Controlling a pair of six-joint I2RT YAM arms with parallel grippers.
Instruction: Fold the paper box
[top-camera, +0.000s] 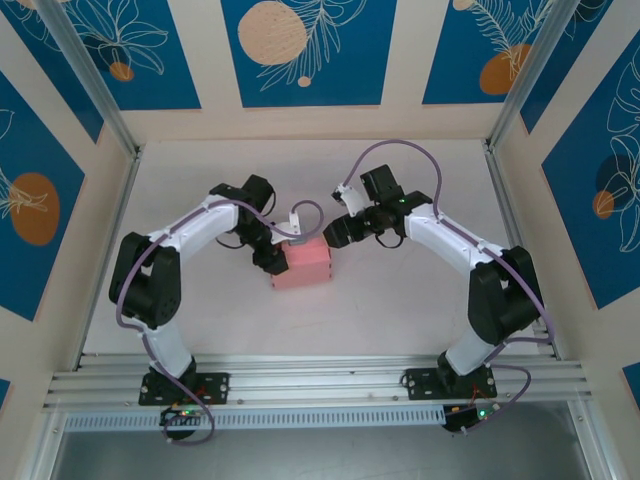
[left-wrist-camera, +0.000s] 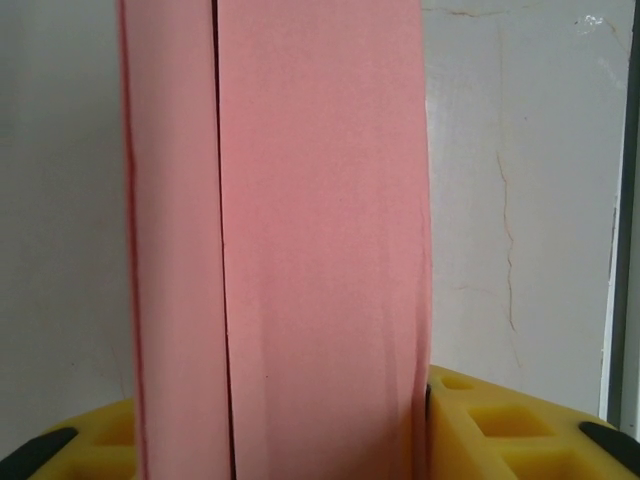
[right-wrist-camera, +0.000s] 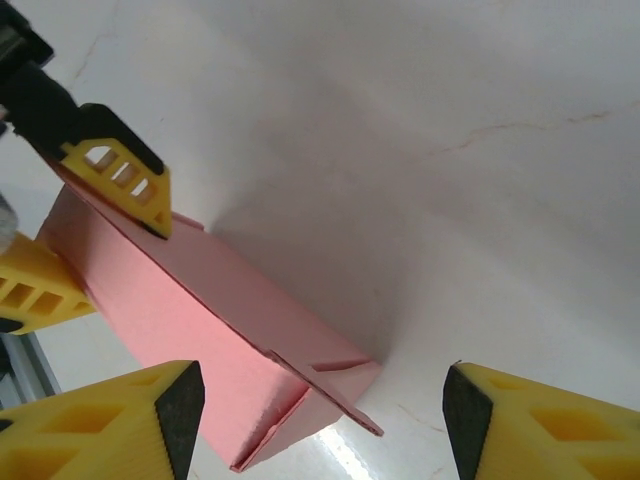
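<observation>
Pink card already stands as a closed-looking rectangular body: the paper box (top-camera: 303, 265) lies on the white table (top-camera: 400, 290) between the two arms, its long walls up and a seam running along its length in the left wrist view. The main forming therefore looks done. What seems left is the end nearest the right arm, where the right wrist view shows an end flap (right-wrist-camera: 320, 385) folded in at a slant with a thin edge sticking out past the box's corner rather than tucked flush. The opposite end is hidden behind the left arm's fingers, so I cannot judge it.

At that far end the left pincer (top-camera: 272, 258) straddles the box, one yellow finger (right-wrist-camera: 120, 175) at its upper edge and the other against its lower side. Whether they press the card or only sit beside it I cannot tell.

Beside the unfinished end, the right pincer (right-wrist-camera: 320, 410) hangs just above the box with its fingers spread wide, holding nothing and touching nothing.
</observation>
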